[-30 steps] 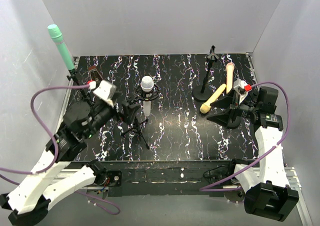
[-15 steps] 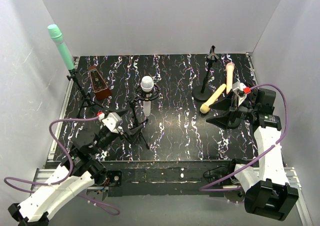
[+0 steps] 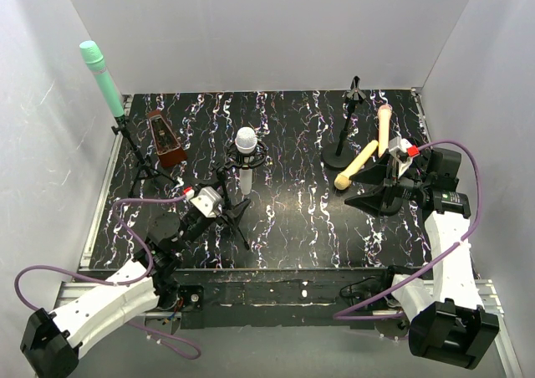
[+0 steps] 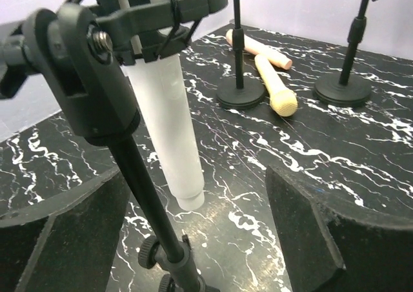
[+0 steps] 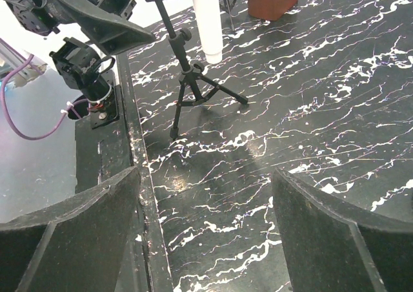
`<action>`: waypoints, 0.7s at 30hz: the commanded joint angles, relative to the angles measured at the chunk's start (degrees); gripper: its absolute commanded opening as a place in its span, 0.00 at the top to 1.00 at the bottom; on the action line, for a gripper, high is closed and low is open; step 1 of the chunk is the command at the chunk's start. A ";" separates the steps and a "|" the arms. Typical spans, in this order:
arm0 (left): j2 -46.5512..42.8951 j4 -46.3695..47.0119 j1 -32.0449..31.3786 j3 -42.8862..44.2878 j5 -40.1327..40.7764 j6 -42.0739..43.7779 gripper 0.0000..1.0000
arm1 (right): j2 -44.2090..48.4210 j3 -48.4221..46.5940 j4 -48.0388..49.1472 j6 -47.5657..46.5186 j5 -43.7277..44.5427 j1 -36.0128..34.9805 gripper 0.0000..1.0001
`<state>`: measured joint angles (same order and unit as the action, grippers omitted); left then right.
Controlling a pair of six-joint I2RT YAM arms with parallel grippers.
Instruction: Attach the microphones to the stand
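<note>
Left pincer (image 4: pixel 197 188) is spread wide, one finger on each side of the tripod stand (image 4: pixel 143 195). The white microphone (image 4: pixel 169 121) hangs upright in that stand's clip. Off at the far left, the green microphone (image 3: pixel 102 75) sits tilted atop its own stand. The yellow microphone (image 3: pixel 356 166) and pink microphone (image 3: pixel 384 127) lie on the table (image 3: pixel 292 211) beside the round-foot stand (image 3: pixel 339 155). Right pincer (image 5: pixel 206 176) gapes too, gripping nothing.

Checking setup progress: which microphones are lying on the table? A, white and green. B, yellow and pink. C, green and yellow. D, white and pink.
B: the yellow microphone and the pink microphone lie flat on the table; the white microphone hangs in a tripod stand and the green microphone tops a second stand.
</note>
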<state>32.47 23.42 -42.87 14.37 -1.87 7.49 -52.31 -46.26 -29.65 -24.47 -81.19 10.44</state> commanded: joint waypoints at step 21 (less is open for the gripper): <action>5.84 7.69 0.77 2.32 7.50 2.62 1.00 | -0.77 -0.23 0.12 -1.55 -1.08 0.11 0.11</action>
<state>35.66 32.27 -42.89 13.34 6.50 7.55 -52.99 -46.26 -29.91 -25.28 -81.17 10.44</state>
